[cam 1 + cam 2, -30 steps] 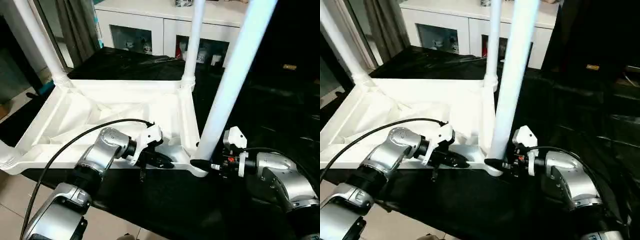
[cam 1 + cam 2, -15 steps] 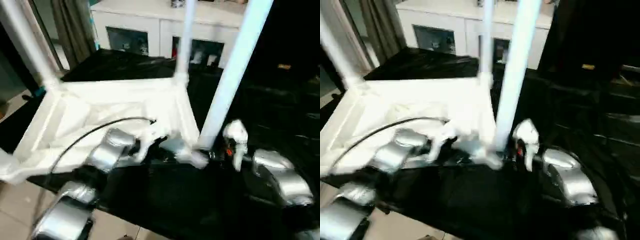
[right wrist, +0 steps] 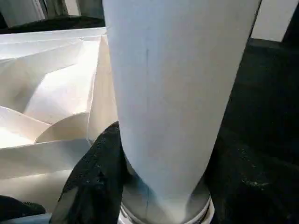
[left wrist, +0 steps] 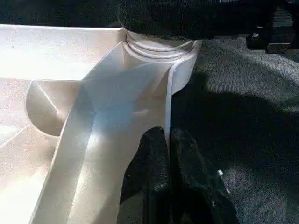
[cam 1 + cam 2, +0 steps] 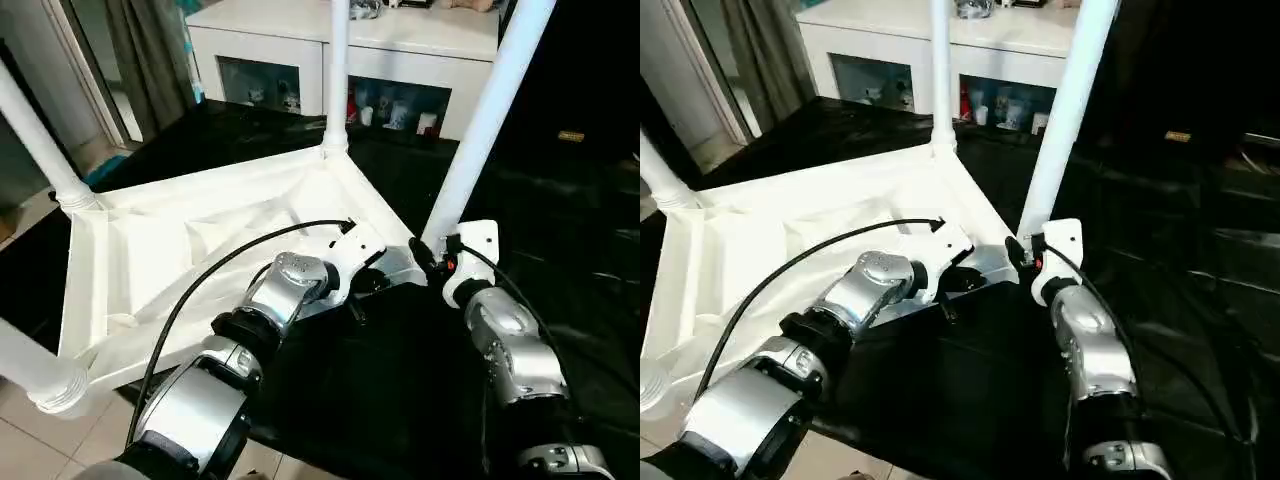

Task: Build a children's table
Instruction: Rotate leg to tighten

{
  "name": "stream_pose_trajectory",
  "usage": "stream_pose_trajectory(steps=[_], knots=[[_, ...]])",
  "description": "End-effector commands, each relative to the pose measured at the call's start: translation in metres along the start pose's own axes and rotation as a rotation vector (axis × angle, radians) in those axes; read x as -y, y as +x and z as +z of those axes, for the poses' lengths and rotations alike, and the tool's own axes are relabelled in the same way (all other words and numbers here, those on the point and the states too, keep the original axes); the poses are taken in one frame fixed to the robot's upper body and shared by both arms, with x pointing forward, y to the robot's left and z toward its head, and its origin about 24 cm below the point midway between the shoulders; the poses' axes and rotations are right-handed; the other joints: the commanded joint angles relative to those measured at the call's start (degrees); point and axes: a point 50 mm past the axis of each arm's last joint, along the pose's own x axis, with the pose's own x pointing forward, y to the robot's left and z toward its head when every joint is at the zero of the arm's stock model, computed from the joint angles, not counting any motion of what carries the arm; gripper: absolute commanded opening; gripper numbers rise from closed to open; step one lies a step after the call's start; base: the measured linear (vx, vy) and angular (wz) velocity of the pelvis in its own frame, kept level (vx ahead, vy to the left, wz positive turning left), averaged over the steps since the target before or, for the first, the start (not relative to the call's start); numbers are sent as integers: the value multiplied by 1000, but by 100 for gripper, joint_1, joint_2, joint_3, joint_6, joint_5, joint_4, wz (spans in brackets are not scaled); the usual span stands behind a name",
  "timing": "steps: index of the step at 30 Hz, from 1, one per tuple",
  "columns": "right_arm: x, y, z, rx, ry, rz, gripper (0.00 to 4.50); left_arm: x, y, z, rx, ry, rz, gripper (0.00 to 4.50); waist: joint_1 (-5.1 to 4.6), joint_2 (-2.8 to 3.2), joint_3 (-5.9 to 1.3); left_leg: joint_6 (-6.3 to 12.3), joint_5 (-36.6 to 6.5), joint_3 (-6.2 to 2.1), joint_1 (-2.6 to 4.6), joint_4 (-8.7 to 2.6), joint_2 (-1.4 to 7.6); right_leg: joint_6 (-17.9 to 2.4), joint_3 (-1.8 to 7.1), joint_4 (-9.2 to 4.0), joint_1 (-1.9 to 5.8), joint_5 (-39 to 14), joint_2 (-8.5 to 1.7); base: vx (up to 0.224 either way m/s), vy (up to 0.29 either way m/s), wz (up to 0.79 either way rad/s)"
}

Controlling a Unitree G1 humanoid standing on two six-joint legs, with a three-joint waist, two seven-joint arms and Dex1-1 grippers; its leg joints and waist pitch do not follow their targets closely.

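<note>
The white table top (image 5: 180, 250) lies upside down on the black-covered bench, ribbed underside up. Three legs stand upright in its corner sockets: a far leg (image 5: 337, 70), a left leg (image 5: 35, 135) and a near-right leg (image 5: 487, 110). A fourth leg (image 5: 35, 372) stands upright in the near-left corner. My left gripper (image 5: 375, 283) is shut on the top's thin rim (image 4: 167, 112) just beside the near-right socket. My right gripper (image 5: 425, 258) is shut around the base of the near-right leg (image 3: 173, 93), one black finger (image 3: 96, 179) pressed against its side.
A white cabinet with glass doors (image 5: 300, 60) stands behind the bench, with grey curtains (image 5: 150, 50) to its left. Black cloth (image 5: 560, 220) covers the bench to the right of the table top. Tiled floor (image 5: 20, 440) shows below the near-left corner.
The picture has shifted. The table top now sits turned, its near-right corner swung further from me. Both arms reach further forward, each still holding that corner.
</note>
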Motion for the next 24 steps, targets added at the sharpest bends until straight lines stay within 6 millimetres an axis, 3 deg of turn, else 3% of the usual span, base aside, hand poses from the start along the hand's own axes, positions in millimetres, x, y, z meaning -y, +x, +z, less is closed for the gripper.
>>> stream_pose_trajectory(steps=[1, 5, 9, 11, 14, 16, 17, 18, 20, 21, 22, 23, 24], knots=[[-22, -5, -25, -84, 67, 117, 268, -8, -3, 3, 37, -18, 77, 0, -34, -59, -266, 226, -1267, -222, 64, -430, 382, -1059, 330, -518, 199, -1468, -594, 0, 0, 0], [-22, -5, -21, -56, 60, 103, 302, -5, -2, 2, 53, 14, 34, 0, -60, -74, -255, 291, -1250, -239, 12, -443, 366, -975, 318, -534, 222, -1638, -605, 0, 0, 0], [-6, -14, -12, -3, 36, 59, 302, 1, 0, 7, 137, 70, 7, 0, -73, -113, -246, 286, -1295, -228, 40, -443, 375, -891, 332, -562, 186, -1934, -599, 0, 0, 0], [-3, -19, -10, 13, 33, 73, 302, 3, 0, 8, 157, 59, -6, 0, -33, -107, -253, 365, -1181, -219, 37, -432, 387, -887, 343, -545, 187, -1740, -603, 0, 0, 0], [8, -41, -4, 42, 36, 174, 311, 7, -4, 6, 179, 50, -83, 45, 37, -116, -276, 532, -926, -209, 19, -397, 401, -966, 351, -494, 221, -1317, -621, 0, 0, 0], [12, -52, -5, 28, -3, 245, 311, 5, -10, 6, 196, 38, -99, 68, 51, -117, -301, 696, -690, -205, -42, -369, 395, -1136, 344, -417, 265, -773, -621, 0, 0, 0], [14, -59, -5, 15, -25, 289, 311, 3, -15, 6, 206, 38, -111, 80, 60, -81, -319, 768, -570, -205, -43, -349, 412, -1190, 333, -388, 232, -514, -613, 0, 0, 0], [17, -66, -3, 6, -43, 332, 311, 0, -22, 6, 211, 33, -112, 92, 75, -81, -372, 847, -311, -225, -61, -312, 430, -1250, 322, -300, 258, -29, -604, 0, 0, 0], [19, -71, -1, 8, -43, 355, 311, -4, -28, 4, 209, 21, -98, 106, 63, -82, -387, 1057, 43, -233, -116, -258, 428, -1389, 312, -198, 248, 764, -597, 0, 0, 0], [21, -74, 2, 12, -40, 372, 311, -7, -37, 2, 206, 16, -85, 106, 62, -70, -385, 1159, 72, -226, -123, -239, 422, -1457, 299, -191, 220, 912, -601, 0, 0, 0], [21, -79, 7, 19, -38, 414, 311, -10, -52, -2, 205, 8, -72, 113, 41, -104, -375, 1156, -36, -226, -131, -253, 435, -1497, 291, -185, 247, 796, -613, 0, 0, 0], [21, -79, 7, 19, -38, 414, 311, -10, -52, -2, 205, 8, -72, 113, 41, -104, -375, 1156, -36, -226, -131, -253, 435, -1497, 291, -185, 247, 796, -613, 0, 0, 0], [17, -84, 11, 16, -8, 482, 311, -8, -68, -6, 203, 0, -88, 141, 11, -112, -330, 1111, -288, -208, -123, -270, 423, -1449, 279, -256, 218, 225, -587, 0, 0, 0]])
